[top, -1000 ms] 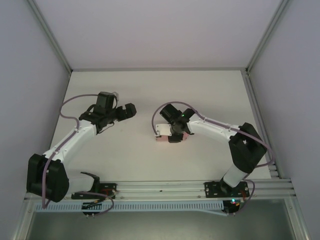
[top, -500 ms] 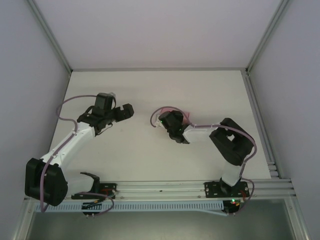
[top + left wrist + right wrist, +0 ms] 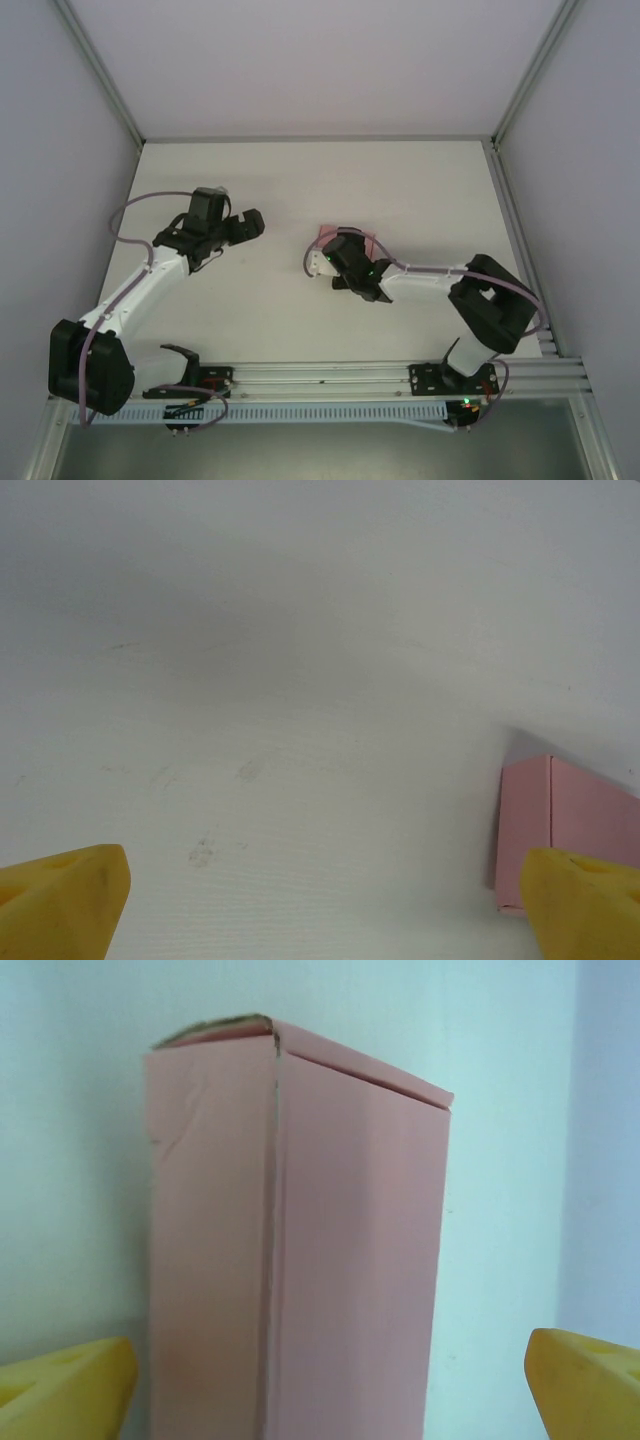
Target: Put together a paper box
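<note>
The paper box (image 3: pixel 348 237) is a small closed salmon-pink box lying on the white table (image 3: pixel 420 190) near the middle. My right gripper (image 3: pixel 338 252) sits just on its near side, partly covering it from above. In the right wrist view the paper box (image 3: pixel 300 1260) stands close up between the two yellow fingertips (image 3: pixel 60 1385), which are spread wide and do not touch it; the right gripper (image 3: pixel 320 1390) is open. My left gripper (image 3: pixel 250 222) hovers to the left of the box, open and empty (image 3: pixel 320 910). The box (image 3: pixel 575 830) shows beside its right fingertip (image 3: pixel 585 900).
Grey walls and metal frame posts (image 3: pixel 105 80) enclose the table on three sides. An aluminium rail (image 3: pixel 330 375) with the arm bases runs along the near edge. Faint smudges (image 3: pixel 205 852) mark the tabletop under the left gripper.
The box went from under the right gripper, nearer the rail, to a spot farther back. The right gripper swung round and now stands open at the box's near side. The left arm barely shifted.
</note>
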